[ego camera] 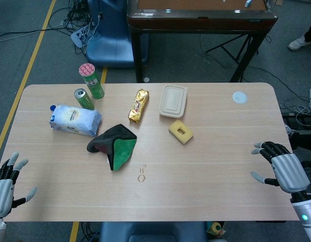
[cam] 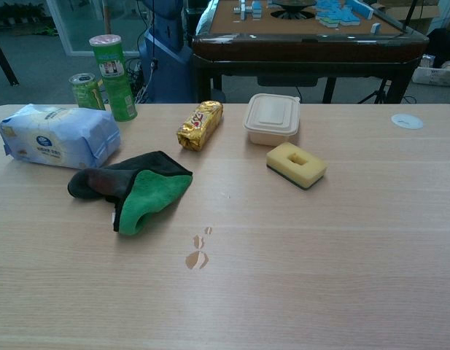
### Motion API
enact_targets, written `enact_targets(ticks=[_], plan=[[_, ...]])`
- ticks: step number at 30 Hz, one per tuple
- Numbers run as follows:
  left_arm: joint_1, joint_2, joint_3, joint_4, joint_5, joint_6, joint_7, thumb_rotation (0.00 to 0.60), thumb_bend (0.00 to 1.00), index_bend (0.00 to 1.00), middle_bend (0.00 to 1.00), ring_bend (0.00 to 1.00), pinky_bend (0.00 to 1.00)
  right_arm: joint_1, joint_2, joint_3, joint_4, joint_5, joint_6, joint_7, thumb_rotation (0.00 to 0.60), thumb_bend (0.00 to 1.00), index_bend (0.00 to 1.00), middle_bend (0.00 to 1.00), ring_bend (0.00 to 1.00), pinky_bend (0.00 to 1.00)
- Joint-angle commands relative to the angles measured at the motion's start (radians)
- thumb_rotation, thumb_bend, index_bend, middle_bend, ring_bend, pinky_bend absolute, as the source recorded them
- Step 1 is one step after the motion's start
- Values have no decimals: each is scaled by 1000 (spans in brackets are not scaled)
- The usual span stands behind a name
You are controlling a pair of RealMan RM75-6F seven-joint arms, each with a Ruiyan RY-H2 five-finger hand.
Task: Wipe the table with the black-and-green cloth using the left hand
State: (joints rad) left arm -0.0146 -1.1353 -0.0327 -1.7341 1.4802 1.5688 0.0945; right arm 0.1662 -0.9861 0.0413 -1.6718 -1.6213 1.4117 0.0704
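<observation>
Cloth point(cam: 133, 191) lay crumpled on table point(cam: 341, 255), green side up at right, black at left. Small spill point(cam: 198, 254) sat just below-right of it. Wipes pack point(cam: 58, 136) behind cloth; tube point(cam: 114, 76) & can point(cam: 85, 90) at far left; gold pack point(cam: 200, 125), box point(cam: 272, 119), sponge point(cam: 296, 165) to the right.

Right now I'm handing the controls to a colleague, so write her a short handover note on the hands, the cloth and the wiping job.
Left hand: open, off the table's near-left corner, holding nothing.
Right hand: open, at the right edge, idle.
Black-and-green cloth: crumpled left of centre on the light wooden table, beside the blue-white wipes pack.
Small brownish spill marks lie just in front of the cloth.
Done: nothing yet.
Left: grasp the cloth with the left hand and wipe, likely over the spill.
</observation>
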Motion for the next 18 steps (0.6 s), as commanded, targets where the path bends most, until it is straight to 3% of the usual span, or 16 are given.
enact_targets(ticks=[1, 10, 18], plan=[[3, 1, 2, -1, 2, 3, 1, 600, 201, 165, 0, 54, 136, 2, 1, 0, -1, -1, -1, -1, 600, 237, 361, 282, 212, 244], [6, 4, 7, -2, 23, 6, -7, 600, 201, 166, 0, 54, 136, -4, 9, 1, -3, 0, 19, 1, 600, 238, 361, 283, 212, 244], [-76, 18, 1, 25, 104, -79, -53, 600, 201, 166, 0, 54, 136, -8, 43, 26, -42, 29, 44, -39, 600, 238, 360, 283, 212, 244]])
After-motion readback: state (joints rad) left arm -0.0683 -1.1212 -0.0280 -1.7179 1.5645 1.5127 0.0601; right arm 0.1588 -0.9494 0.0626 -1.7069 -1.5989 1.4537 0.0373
